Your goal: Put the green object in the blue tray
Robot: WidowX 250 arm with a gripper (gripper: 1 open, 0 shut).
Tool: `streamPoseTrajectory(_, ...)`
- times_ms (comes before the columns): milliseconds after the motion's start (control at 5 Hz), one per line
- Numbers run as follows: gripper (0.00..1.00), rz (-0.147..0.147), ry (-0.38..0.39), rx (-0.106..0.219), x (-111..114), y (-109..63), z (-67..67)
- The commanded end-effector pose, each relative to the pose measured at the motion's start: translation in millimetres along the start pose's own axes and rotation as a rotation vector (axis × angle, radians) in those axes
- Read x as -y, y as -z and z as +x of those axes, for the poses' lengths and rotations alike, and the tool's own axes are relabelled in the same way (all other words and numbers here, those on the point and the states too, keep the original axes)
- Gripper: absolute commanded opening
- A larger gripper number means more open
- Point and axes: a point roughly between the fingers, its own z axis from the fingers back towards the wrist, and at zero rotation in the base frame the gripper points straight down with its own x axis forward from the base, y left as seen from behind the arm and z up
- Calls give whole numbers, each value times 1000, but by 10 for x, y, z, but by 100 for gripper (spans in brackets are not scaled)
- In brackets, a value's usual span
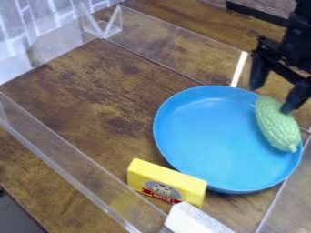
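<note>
The green object (277,126), a pale bumpy oval, lies at the right side of the blue tray (213,136), resting against its raised rim. My gripper (278,88) hangs just behind and above the green object's far end, pointing down. Its dark fingers (260,75) are spread open with nothing between them. Whether a fingertip touches the green object cannot be told. The round tray sits on the wooden table at right of centre.
A yellow rectangular block (168,182) lies in front of the tray, with a white item (195,221) at the bottom edge. Clear acrylic walls (73,173) enclose the wooden table (97,100) on the left, front and back.
</note>
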Motion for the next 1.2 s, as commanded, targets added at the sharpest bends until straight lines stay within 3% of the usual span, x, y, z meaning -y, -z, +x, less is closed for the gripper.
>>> streamPoseTrajectory(0,100,-3,39,4,36,25,58)
streamPoseTrajectory(200,100,-5,39,3,-30,139,37)
streamPoseTrajectory(400,100,-7,44,3,-24,126,-5)
streamPoseTrajectory(600,0,-9,50,4,-17,108,-51)
streamPoseTrajectory(800,0,-3,83,-9,-18,152,19)
streamPoseTrajectory(1000,0,-6,59,-29,56,86,64)
